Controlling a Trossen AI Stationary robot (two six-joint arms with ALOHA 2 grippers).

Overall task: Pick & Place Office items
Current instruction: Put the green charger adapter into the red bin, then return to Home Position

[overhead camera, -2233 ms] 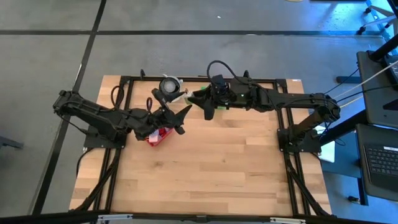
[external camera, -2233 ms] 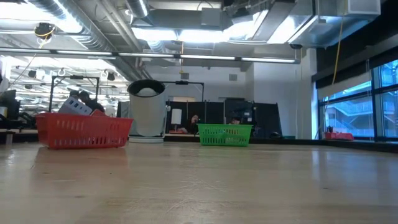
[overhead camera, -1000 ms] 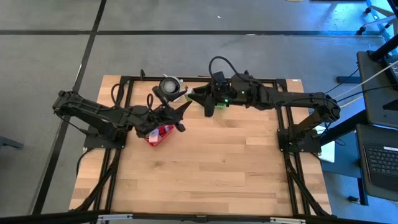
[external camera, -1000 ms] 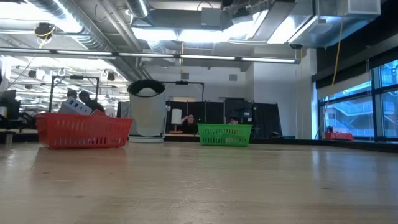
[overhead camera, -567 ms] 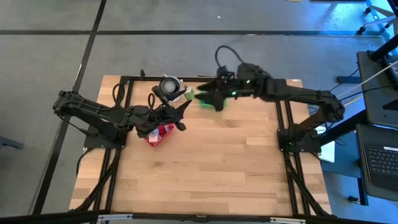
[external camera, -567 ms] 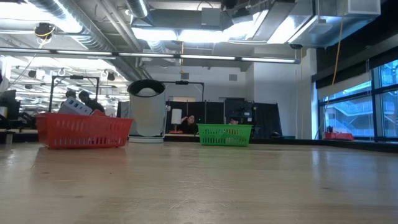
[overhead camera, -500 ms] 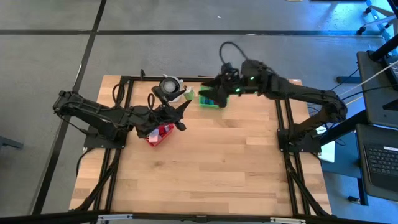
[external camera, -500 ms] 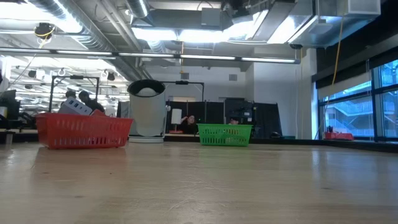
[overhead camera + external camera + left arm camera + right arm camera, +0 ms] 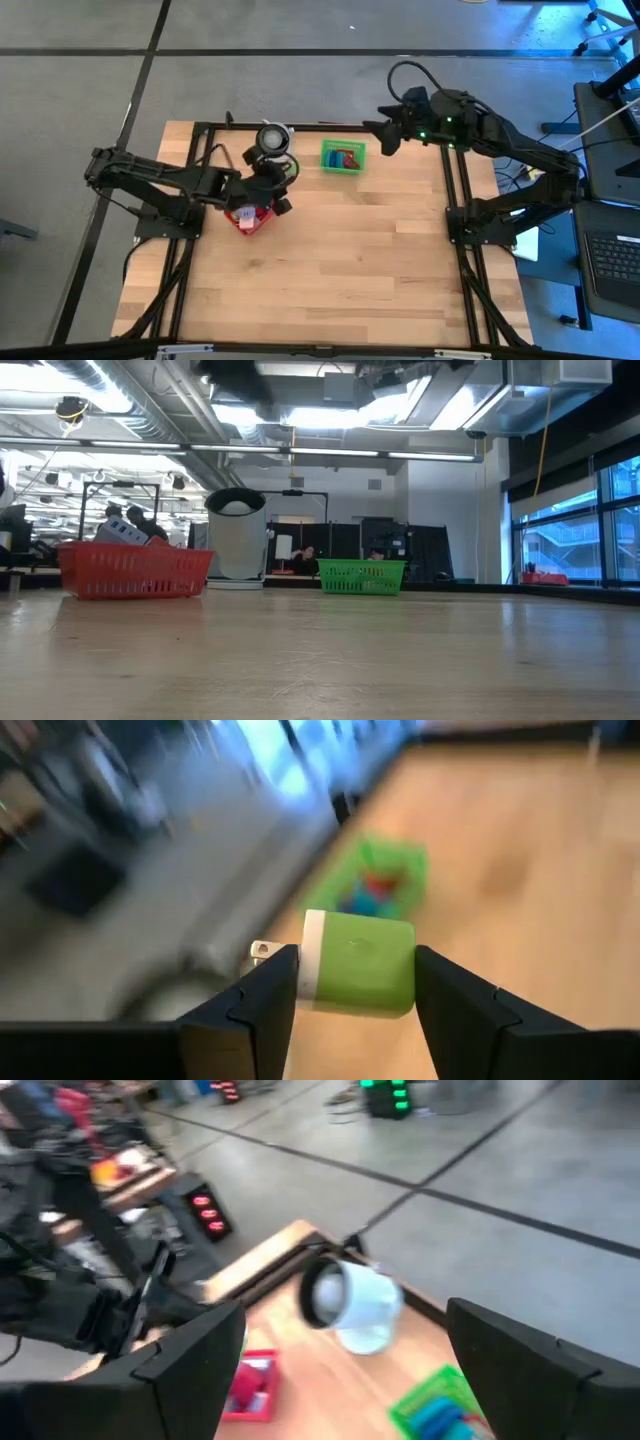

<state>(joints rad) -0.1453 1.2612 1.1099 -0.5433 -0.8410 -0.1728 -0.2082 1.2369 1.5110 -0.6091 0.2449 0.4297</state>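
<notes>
My left gripper (image 9: 277,184) hovers over the far side of the red mesh basket (image 9: 250,216), shut on a green block (image 9: 365,970) with a white end and metal prongs. The green basket (image 9: 343,157) stands at the far edge with red and blue office items (image 9: 372,892) inside. My right gripper (image 9: 385,135) hangs open and empty, high up, to the right of the green basket. In its wrist view (image 9: 345,1330) the fingers stand wide apart. My left gripper pinches the green block between its two fingers. One finger (image 9: 268,995) is on the white pronged end (image 9: 312,965), the other on the opposite green end (image 9: 408,975). The block lies across the gap, lifted clear of the table.
A white cylindrical bin (image 9: 272,138) stands at the far edge between the two baskets, close to my left gripper. The red basket (image 9: 135,570) holds a grey item. The near half of the wooden table (image 9: 340,280) is bare.
My right gripper has risen from over the green basket and swung toward the table's right edge, leaving the basket uncovered. My left gripper has drawn in a little toward the left and turned over the red basket.
</notes>
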